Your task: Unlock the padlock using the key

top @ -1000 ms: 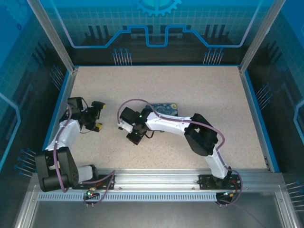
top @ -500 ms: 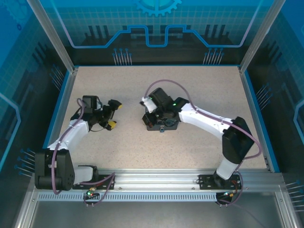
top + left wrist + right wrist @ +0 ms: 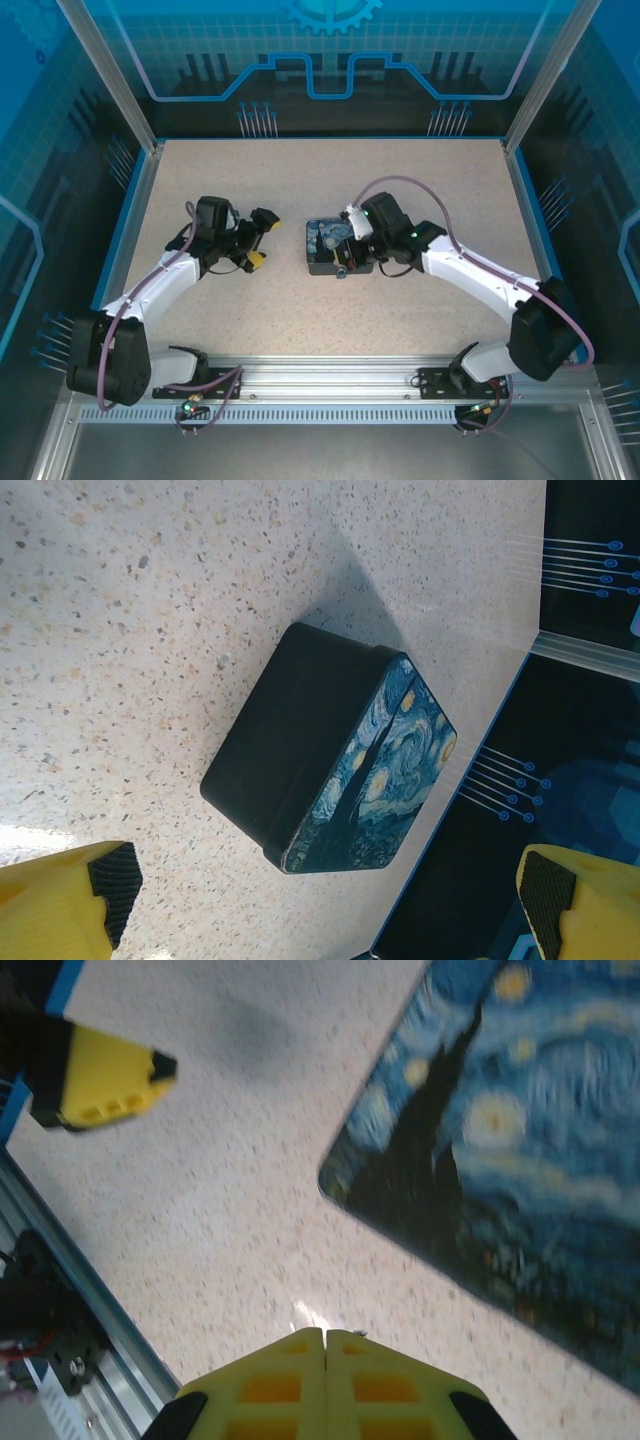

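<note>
The painted box (image 3: 318,262) is shut, its contents hidden. At its near edge the padlock (image 3: 343,270) is seen, near the pressed-together right pincer (image 3: 325,1335); the left pincer (image 3: 262,238) is spread.

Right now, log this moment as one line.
left tool: open, facing painted box | right tool: shut, close by the box | box: resting on table

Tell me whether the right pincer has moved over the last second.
Yes. Seen from above, the right pincer has swung rightward and farther from the near rail.
</note>
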Robot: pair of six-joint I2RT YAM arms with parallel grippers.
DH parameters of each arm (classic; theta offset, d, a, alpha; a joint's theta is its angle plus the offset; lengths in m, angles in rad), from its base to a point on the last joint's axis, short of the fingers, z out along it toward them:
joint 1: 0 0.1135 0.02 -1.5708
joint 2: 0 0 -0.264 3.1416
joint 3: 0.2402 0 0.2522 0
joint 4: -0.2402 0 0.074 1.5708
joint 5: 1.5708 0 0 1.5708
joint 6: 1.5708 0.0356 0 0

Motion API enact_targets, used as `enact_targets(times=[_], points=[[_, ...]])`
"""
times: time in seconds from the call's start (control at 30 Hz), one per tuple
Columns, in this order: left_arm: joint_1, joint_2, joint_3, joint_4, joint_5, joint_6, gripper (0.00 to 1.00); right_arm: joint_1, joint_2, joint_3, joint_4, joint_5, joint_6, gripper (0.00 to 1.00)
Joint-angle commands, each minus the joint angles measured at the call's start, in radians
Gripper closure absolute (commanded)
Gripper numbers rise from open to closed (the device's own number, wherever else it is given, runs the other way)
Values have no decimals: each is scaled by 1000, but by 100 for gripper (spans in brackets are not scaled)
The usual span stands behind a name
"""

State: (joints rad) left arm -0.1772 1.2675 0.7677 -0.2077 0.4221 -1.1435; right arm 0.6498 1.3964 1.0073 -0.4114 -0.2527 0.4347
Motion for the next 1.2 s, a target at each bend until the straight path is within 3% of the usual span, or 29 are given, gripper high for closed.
enact_targets(times=[0.0,0.2,0.3,0.4,0.6,0.97,1.17], points=[[-26,2,18,25,-21,-25,1,21,-52,-120,58,-19,67,100],[-68,21,16,42,-43,-36,1,88,-29,-289,179,5,142,100],[-83,31,11,49,-49,-42,1,112,8,-276,171,56,141,60],[-90,33,8,49,-53,-45,1,110,-4,-273,157,87,135,45],[-90,36,4,55,-59,-43,1,117,-25,-252,68,130,114,42],[-91,46,-14,82,-51,-54,1,282,100,-163,-142,363,66,42],[-91,43,-14,82,-51,-52,1,321,160,-150,-188,440,70,42]])
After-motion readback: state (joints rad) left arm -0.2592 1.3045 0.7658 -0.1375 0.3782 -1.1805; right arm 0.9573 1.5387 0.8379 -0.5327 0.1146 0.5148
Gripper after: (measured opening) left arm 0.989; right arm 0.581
